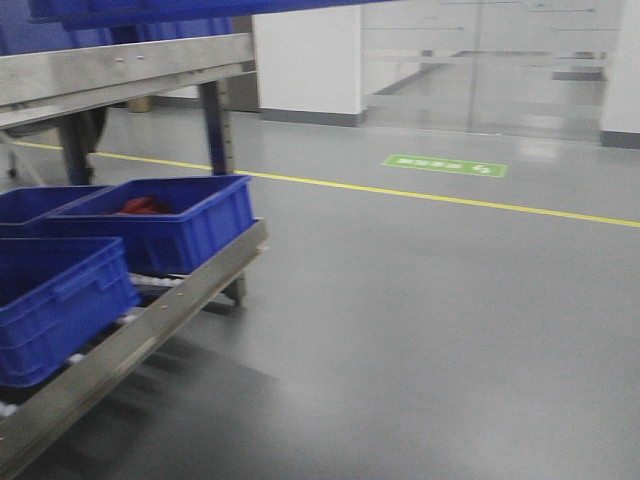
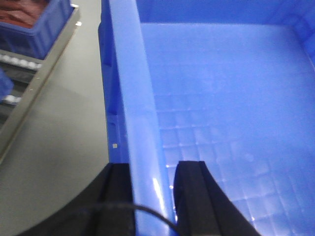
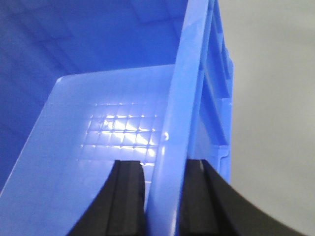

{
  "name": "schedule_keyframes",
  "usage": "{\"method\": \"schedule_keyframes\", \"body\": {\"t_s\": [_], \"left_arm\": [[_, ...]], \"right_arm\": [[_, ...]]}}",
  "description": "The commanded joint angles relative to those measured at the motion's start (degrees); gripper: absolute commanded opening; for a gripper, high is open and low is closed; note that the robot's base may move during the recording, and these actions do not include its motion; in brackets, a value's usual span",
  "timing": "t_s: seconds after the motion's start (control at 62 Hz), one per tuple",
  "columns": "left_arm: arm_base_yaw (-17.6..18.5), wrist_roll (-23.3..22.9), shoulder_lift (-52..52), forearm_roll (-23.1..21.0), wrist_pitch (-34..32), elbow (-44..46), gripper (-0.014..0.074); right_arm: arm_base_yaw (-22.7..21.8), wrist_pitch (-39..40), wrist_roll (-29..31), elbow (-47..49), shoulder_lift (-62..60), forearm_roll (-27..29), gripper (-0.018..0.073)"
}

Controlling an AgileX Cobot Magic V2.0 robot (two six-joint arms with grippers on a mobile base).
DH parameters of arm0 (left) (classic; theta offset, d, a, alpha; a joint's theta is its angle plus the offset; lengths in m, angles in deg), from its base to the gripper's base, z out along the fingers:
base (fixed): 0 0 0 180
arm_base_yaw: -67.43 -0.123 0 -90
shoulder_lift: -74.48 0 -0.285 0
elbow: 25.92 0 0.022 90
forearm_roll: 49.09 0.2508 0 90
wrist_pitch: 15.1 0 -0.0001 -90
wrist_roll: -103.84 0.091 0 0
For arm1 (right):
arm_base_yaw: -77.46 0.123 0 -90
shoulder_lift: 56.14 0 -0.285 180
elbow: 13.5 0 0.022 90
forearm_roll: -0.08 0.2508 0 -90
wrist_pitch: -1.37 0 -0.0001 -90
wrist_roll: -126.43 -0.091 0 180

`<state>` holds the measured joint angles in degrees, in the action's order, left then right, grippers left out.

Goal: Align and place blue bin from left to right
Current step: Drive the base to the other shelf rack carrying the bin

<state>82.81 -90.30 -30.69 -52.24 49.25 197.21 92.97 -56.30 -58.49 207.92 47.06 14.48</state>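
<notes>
Blue bin [image 2: 221,98] is gripped from both sides: the left tool [image 2: 155,169] clenches astride its left wall and the right tool [image 3: 162,167] astride its right wall, likely to keep it level for carrying. The roller rack [image 1: 150,320] with other bins [image 1: 170,225] stands near its left.

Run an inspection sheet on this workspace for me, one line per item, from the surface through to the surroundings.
Surface: metal roller rack, holding blue bins.
Job's things: held blue bin, no contents seen; near rack bin; far rack bin.
Clutter: red items inside the far rack bin.
Grippers: left gripper, jaws closed across a side wall of the held blue bin; right gripper, the same on a side wall.
Cables: black cable crossing the left gripper.
Surroundings: grey floor, yellow line, green floor marking, glass doors.
</notes>
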Motion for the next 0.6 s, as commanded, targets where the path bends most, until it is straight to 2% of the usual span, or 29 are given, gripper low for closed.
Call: {"method": "schedule_keyframes", "body": {"t_s": [0.0,0.581], "left_arm": [[1.3,0.4,1.4,-7.9,-8.8,1.1,0.0013],[1.3,0.4,1.4,-7.9,-8.8,1.1,0.0013]], "right_arm": [[1.2,4.2,1.8,0.7,-0.8,4.8,-0.0079],[1.2,4.2,1.8,0.7,-0.8,4.8,-0.0079]]}}
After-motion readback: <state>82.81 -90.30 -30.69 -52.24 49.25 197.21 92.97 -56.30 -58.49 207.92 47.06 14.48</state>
